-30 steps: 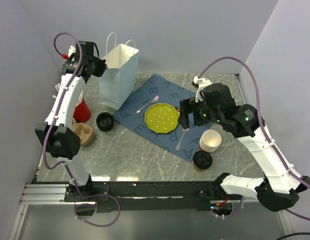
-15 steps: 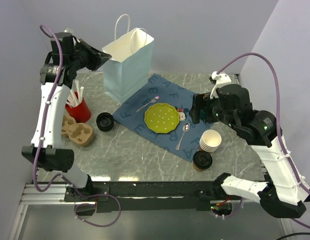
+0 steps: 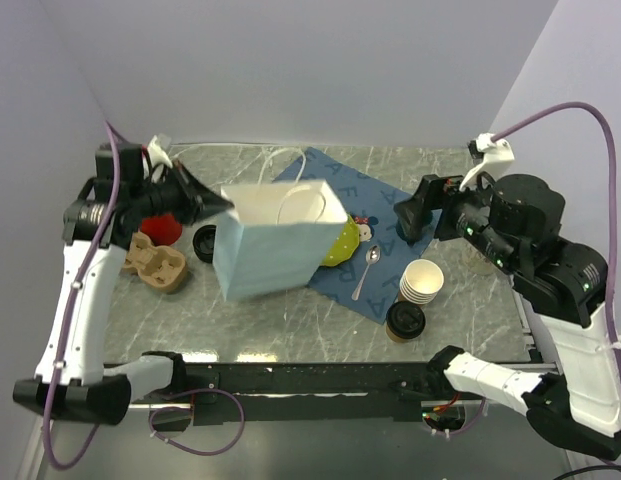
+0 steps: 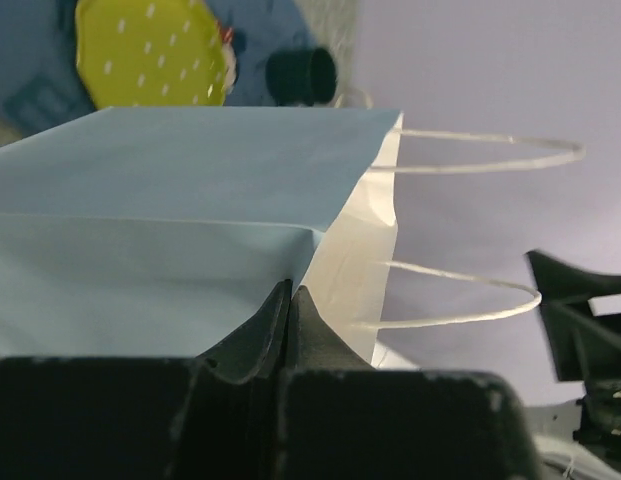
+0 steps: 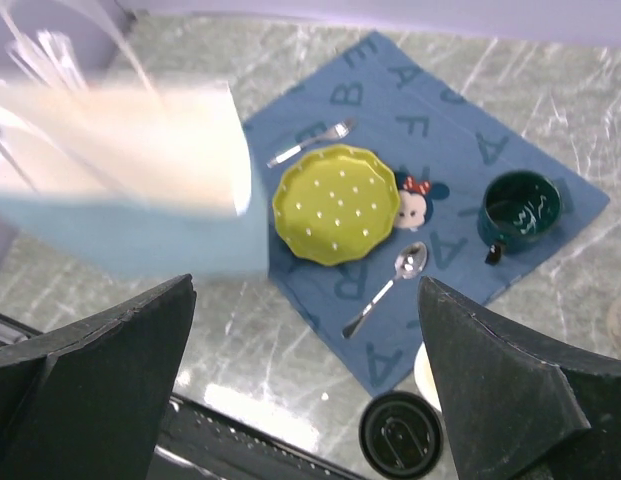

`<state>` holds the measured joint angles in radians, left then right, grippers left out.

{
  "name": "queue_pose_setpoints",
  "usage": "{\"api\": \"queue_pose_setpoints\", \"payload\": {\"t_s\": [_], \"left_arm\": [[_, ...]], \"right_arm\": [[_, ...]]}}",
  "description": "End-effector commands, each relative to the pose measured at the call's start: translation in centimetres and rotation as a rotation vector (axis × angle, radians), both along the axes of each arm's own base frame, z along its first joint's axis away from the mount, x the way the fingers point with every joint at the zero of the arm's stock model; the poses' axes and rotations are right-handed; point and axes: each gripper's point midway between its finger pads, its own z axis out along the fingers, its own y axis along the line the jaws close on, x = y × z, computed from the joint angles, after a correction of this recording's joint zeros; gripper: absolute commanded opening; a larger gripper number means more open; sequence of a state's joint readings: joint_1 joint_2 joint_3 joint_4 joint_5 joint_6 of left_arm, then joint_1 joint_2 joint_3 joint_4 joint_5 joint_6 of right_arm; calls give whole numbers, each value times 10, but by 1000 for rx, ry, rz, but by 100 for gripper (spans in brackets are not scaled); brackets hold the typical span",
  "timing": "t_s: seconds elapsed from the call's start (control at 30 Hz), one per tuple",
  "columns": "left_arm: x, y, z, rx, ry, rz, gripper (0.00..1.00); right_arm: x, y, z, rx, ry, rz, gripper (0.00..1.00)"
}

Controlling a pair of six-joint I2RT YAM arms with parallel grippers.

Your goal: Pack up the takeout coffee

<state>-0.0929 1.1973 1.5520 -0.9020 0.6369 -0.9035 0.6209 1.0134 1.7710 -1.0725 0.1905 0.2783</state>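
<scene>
over marble table (image 3: 290,320), left jaws pinch the tilted bag (image 3: 275,255); right jaws gape, raised.

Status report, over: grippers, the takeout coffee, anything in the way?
Left gripper shut on paper bag, by its rim. Right gripper open, empty. Lidded coffee upright near edge of table, untouched. Cup stack close behind it.

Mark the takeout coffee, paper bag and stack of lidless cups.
takeout coffee (image 3: 405,319): top external view, its black lid.
paper bag (image 3: 265,262): top external view, its light blue side.
stack of lidless cups (image 3: 422,277): top external view, top cup's opening.
</scene>
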Motion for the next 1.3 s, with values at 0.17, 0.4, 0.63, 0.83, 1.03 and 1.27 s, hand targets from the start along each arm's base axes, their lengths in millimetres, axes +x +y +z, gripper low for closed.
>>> {"api": "queue_pose_setpoints", "payload": {"t_s": [0.17,0.4,0.63,0.83,1.03,1.27], "left_arm": [[-73,-6,-84,-34,147,-118,6],[-82,12,-109,85,217,-28,44],[-68,32,-100,195,178,81,65],[-58,56,-92,286,176,219,58],[-34,81,-66,356,127,383,80],[10,112,-73,444,191,570,88]], "right_arm": [[5,6,-8,34,-6,3,100],[4,29,-43,-1,105,108,100],[1,74,-81,-22,312,305,89],[10,103,-114,-25,442,391,75],[13,111,-145,-20,551,372,50],[11,122,-157,39,631,344,36]]}}
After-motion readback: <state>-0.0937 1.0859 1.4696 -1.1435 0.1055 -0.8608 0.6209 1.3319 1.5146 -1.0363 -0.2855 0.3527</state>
